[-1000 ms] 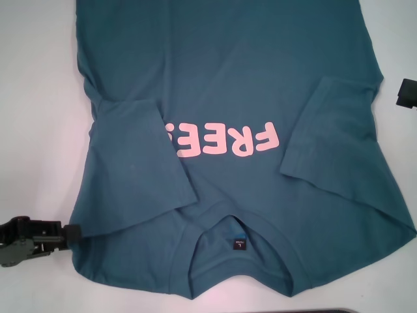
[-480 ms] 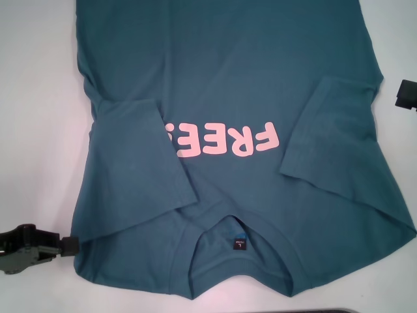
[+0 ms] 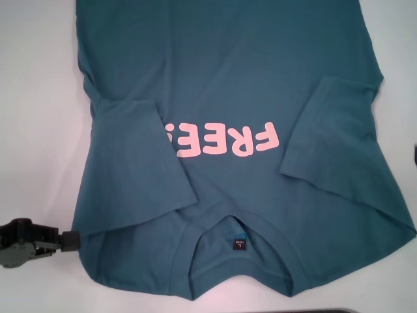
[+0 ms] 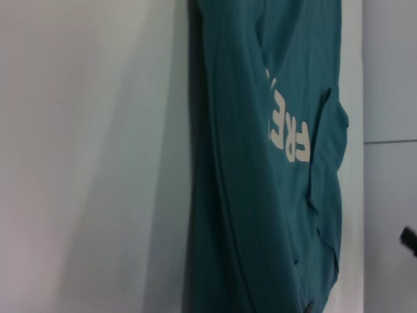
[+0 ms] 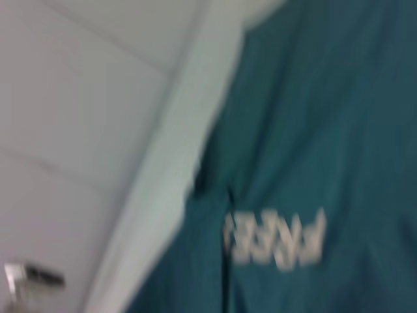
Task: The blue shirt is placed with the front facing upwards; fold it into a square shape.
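White tabletop [image 3: 39, 98]: large teal-blue cotton shirt [image 3: 228, 78] fills frame centre, both sleeves folded in. Left tool [image 3: 71, 240] back at shoulder edge, lower left; jaw state unclear. Right tool has left the frame. Likely regrasp next.

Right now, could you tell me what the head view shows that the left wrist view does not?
Only the head view shows the left gripper at the near left shoulder edge of the blue shirt, plus the collar label and both sleeves folded inward. Only the left wrist view shows a dark object beyond the shirt's far side. Both show the pink lettering and white table.
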You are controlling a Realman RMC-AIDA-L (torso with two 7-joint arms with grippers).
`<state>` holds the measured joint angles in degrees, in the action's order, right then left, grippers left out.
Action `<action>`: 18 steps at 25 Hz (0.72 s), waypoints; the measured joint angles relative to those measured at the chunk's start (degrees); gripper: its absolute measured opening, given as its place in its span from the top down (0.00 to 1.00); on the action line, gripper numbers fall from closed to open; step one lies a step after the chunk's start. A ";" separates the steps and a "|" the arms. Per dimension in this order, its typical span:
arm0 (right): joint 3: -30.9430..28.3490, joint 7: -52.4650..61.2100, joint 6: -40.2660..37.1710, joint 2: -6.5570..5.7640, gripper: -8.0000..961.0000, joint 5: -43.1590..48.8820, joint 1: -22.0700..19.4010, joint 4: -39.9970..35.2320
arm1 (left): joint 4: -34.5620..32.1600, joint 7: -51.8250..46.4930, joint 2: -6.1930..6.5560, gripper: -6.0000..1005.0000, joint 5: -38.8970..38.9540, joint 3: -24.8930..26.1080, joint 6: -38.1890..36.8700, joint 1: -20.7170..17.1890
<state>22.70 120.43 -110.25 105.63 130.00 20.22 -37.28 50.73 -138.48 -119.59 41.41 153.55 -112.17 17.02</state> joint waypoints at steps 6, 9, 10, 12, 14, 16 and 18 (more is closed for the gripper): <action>1.18 1.57 -1.70 -1.14 0.31 8.88 1.93 -0.55 | -0.39 0.13 -0.29 0.99 0.00 -0.06 -0.30 1.80; 2.30 1.78 -1.44 -0.73 0.31 12.11 2.88 -0.55 | -0.49 0.12 -0.41 0.99 0.00 -0.06 -0.18 2.40; 2.52 1.84 -1.24 -0.53 0.31 13.30 3.20 -0.55 | -0.51 0.09 -0.42 0.99 0.00 -0.03 -0.05 2.62; 2.66 1.86 -1.00 -0.28 0.31 14.72 3.64 -0.56 | -0.54 0.06 -0.42 0.99 0.00 -0.01 0.17 2.98; 2.70 1.93 -0.91 -0.25 0.31 15.50 3.85 -0.57 | -0.55 0.03 -0.42 0.98 0.06 -0.01 0.47 3.27; 2.73 2.40 -0.77 -0.53 0.31 16.47 3.91 -0.58 | -0.64 -0.03 -0.41 0.98 0.10 -0.01 0.81 3.57; 2.73 3.06 -0.66 -0.80 0.31 17.33 3.91 -0.60 | -0.78 -0.12 -0.41 0.98 0.11 -0.01 1.04 3.81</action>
<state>25.43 123.49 -110.91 104.83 147.33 24.14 -37.88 49.95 -138.60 -119.99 41.52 153.55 -111.13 20.83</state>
